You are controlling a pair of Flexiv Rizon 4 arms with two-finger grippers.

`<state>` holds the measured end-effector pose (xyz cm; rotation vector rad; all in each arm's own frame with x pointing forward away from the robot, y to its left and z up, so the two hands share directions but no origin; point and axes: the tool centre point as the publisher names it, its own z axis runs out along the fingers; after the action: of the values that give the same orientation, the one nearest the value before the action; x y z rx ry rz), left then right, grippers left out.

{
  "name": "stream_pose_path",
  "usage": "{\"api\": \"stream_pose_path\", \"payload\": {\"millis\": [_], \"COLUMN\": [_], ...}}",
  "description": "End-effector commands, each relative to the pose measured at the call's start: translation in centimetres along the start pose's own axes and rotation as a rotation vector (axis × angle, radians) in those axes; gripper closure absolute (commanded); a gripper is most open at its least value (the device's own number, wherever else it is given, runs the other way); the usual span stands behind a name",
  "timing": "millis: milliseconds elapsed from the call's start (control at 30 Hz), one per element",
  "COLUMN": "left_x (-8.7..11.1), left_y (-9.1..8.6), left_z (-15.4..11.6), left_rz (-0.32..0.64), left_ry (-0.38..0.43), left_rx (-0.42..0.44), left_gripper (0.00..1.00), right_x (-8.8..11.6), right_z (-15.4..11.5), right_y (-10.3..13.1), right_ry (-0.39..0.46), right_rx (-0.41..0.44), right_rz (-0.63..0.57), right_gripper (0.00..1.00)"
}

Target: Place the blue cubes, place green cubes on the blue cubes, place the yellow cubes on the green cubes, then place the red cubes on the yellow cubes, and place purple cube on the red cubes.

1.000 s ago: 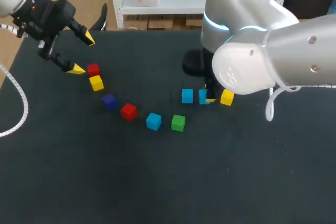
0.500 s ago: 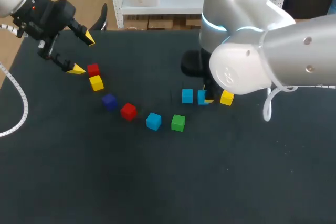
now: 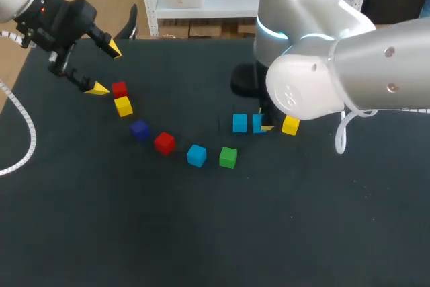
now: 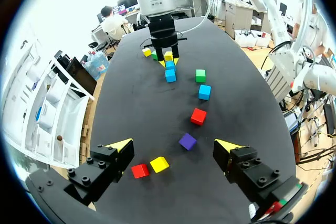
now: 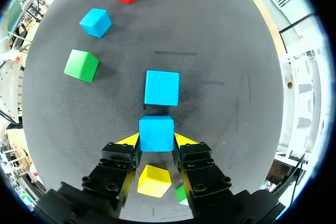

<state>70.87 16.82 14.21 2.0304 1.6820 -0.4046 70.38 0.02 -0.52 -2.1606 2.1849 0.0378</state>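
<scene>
Between the right gripper's (image 5: 156, 141) clamping fingers sits a small bright blue cube (image 5: 156, 132); best set square, close beside the second blue cube (image 5: 162, 88) ahead.

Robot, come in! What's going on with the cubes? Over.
Left end effector open, beside red cube and yellow cube. Right end effector shut on blue cube. Second blue cube just ahead, not touching.

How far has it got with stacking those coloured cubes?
Barely started: nothing is stacked. Two blue cubes sit on the table; the right gripper is shut on a third blue cube beside one of them. A green cube, yellow cube, red cube and purple cube lie loose; the left gripper is open and empty.
</scene>
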Motion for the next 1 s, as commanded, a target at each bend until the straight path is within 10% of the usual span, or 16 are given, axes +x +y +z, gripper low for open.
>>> {"api": "stream_pose_path", "payload": {"millis": [33,1000], "left_x": [0.08,0.08], "left_y": [-0.05,-0.05], "left_z": [0.0,0.0], "left_rz": [0.003,0.003], "left_ry": [-0.002,-0.002], "left_rx": [-0.002,-0.002], "left_gripper": [0.0,0.0], "right_x": [0.01,0.03], "right_z": [0.07,0.21], "right_y": [-0.2,-0.43], "right_ry": [-0.003,-0.004], "right_rx": [-0.004,-0.007], "right_rz": [0.001,0.003], "right_gripper": [1.0,0.69]}}
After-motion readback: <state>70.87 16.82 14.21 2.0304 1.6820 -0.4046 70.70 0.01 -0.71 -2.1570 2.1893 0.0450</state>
